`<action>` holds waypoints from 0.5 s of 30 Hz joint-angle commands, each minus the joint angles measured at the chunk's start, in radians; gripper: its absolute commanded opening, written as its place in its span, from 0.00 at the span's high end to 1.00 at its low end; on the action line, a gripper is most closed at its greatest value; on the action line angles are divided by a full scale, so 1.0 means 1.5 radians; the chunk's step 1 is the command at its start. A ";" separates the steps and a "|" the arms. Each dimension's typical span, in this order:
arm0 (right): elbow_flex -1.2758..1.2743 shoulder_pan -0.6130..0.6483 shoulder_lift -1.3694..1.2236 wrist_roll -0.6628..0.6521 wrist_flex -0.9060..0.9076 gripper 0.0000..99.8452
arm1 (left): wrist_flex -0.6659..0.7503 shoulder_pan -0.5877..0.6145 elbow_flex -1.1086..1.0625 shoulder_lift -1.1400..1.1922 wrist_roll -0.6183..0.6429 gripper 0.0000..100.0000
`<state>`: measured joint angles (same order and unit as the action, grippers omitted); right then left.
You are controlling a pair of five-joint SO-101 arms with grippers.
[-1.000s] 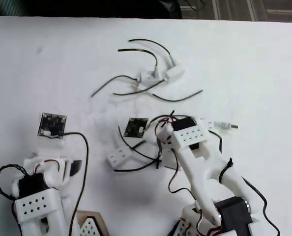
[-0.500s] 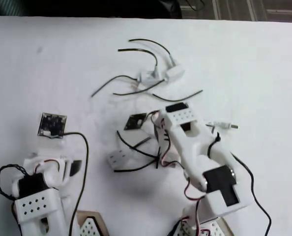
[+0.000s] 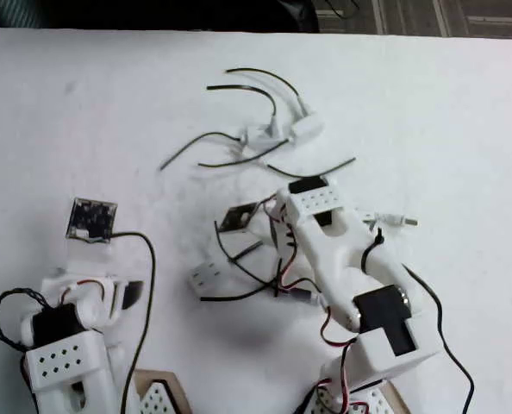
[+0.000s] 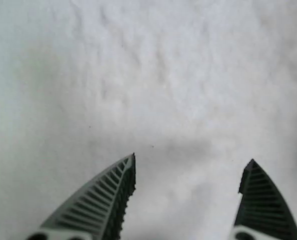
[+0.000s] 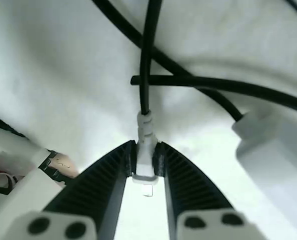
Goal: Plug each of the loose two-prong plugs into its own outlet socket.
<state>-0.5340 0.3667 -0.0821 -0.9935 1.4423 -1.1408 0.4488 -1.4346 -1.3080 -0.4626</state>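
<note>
My right gripper (image 5: 144,148) is shut on a small white plug (image 5: 145,137) whose black cord (image 5: 148,60) runs away across other cords. A white block (image 5: 276,150) lies close beside it. In the high view the right arm (image 3: 325,226) reaches over the tangle of cords at the table's middle, next to a tilted black square board (image 3: 239,217) and a white outlet block (image 3: 208,276). Two more white plugs (image 3: 282,132) with cords lie farther back, and one plug (image 3: 394,221) lies to the right. My left gripper (image 4: 188,167) is open over bare table, near the front left (image 3: 128,295).
A second black square board (image 3: 92,219) lies at the left, with a black cable (image 3: 149,259) running from it to the front edge. Loose black cords (image 3: 239,285) cross between the outlet block and the right arm. The table's back edge is well beyond the far plugs.
The right arm has pushed its wrist farther back and raised its elbow. The black board beside it has tipped up and the cords have shifted. The left arm stays still.
</note>
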 commanded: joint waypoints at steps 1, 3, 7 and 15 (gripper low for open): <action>0.014 -0.004 0.004 0.002 0.014 0.94 | 0.010 0.006 0.002 -0.010 -0.005 0.67; 0.005 -0.002 0.004 0.002 0.012 0.91 | 0.010 0.006 0.002 -0.010 -0.005 0.67; -0.016 0.022 0.003 0.002 0.011 0.91 | 0.010 0.006 0.002 -0.010 -0.005 0.67; -0.033 0.027 0.003 0.002 0.011 0.92 | 0.010 0.006 0.002 -0.010 -0.005 0.67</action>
<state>-0.5800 0.4035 -0.0821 -0.9935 1.4469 -1.1408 0.4488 -1.4346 -1.3080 -0.4626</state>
